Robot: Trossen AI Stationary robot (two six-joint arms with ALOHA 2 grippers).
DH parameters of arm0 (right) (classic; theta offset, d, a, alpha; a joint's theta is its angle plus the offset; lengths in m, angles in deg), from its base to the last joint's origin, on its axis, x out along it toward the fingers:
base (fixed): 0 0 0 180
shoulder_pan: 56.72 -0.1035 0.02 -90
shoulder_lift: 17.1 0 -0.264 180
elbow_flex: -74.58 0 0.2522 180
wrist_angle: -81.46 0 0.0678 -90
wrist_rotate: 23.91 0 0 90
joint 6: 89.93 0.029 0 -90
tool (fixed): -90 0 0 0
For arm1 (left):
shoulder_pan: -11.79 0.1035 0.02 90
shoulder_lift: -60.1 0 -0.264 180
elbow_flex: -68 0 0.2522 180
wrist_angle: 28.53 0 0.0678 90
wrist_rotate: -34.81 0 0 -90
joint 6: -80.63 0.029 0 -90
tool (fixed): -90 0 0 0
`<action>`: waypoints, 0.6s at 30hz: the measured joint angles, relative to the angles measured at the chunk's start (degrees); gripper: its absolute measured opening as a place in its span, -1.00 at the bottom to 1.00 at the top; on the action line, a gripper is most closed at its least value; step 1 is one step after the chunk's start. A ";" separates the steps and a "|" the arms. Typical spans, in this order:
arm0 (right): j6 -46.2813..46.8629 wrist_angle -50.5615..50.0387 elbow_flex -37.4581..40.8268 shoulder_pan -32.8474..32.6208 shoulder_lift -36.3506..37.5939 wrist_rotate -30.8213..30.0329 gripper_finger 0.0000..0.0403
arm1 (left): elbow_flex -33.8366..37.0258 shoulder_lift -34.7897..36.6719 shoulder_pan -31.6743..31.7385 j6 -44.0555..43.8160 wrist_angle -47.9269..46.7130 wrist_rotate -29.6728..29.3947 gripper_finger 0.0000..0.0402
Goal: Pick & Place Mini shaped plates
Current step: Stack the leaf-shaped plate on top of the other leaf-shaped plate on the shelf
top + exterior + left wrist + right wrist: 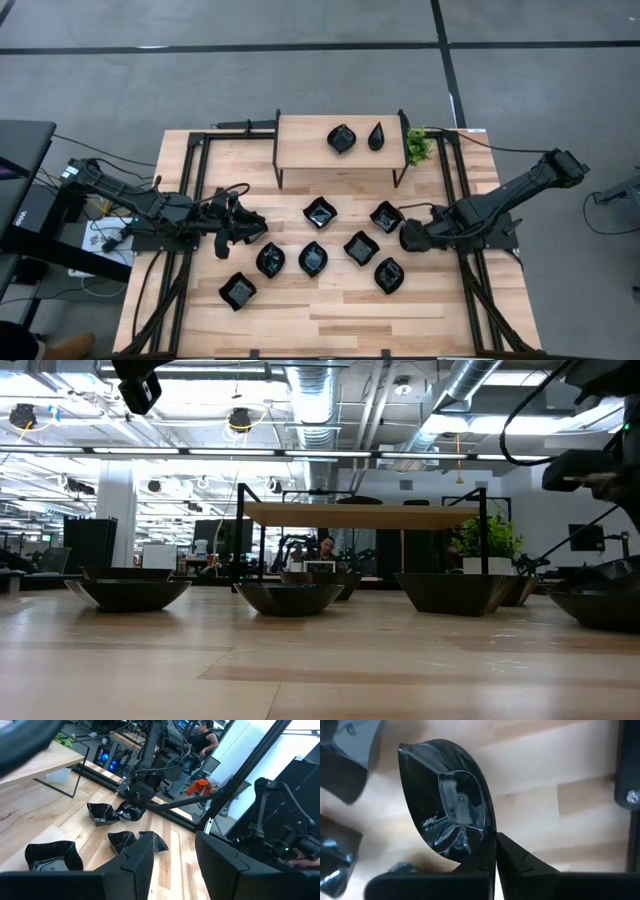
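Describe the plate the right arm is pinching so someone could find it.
Start at the small wooden shelf at the table's far edge, then drop to its right leg. The mini plate below and just right of that leg is the only one with the right gripper shut on its rim.

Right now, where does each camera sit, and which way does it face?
High: above the table, facing straight down; plates, shelf, left gripper and right gripper show.
Low: at table height, facing level across plates to the shelf; arm parts at top.
Left wrist: on the left arm, facing over plates toward the right arm; own open fingers show.
Right wrist: on the right arm, facing down at one plate; own shut fingers show.
Shared: high and low both show the shelf.
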 joint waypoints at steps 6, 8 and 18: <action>-0.73 -8.80 -6.94 -0.74 0.02 1.84 -1.00 | 0.00 0.01 0.01 0.01 0.00 0.00 -0.28; -0.75 -12.82 -10.34 -1.41 0.04 1.89 -1.00 | 0.00 0.01 0.00 0.01 0.00 0.00 -0.28; -2.09 -22.39 -24.69 -6.48 0.04 -6.63 -1.00 | 0.00 0.01 0.00 0.01 0.00 0.00 -0.28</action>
